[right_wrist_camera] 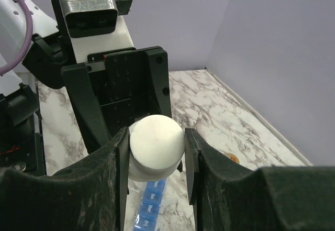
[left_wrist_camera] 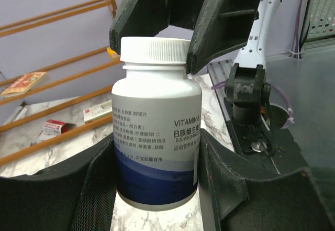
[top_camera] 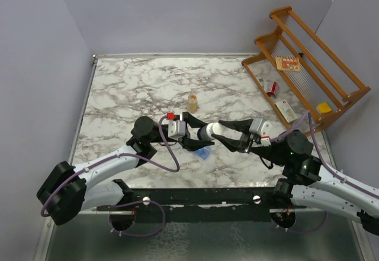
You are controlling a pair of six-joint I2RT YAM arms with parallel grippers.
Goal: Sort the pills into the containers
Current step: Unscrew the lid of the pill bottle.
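Left pincer [left_wrist_camera: 156, 152] pinches the white bottle [left_wrist_camera: 157, 110] around its lower body, one finger on each side of the blue band, with the label facing the left wrist camera. Right pincer [right_wrist_camera: 156, 139] is clamped on that bottle's white cap [left_wrist_camera: 154, 50], one finger pressed on each side. In the left wrist view we see those two black fingers coming in from the top of the frame onto the cap. The cap sits on the neck; we can't tell whether it's loosened.

In the top view both arms meet just below frame centre, above the marble table [top_camera: 130, 89]. The bottle is held off the surface, roughly sideways between them, cap end toward the right arm.

Blue pill box [right_wrist_camera: 148, 210] lies on the table under the bottle, at bottom centre of the right wrist view. Only a few compartments show past the cap. In the top view we get just a blue corner below the pincers. Lids up or down: can't tell.

Small amber bottle [top_camera: 192, 102] stands on the table just above the pincers in the top view, apart from them. Wooden rack [top_camera: 308, 65] sits at upper right with a few small packs on it.
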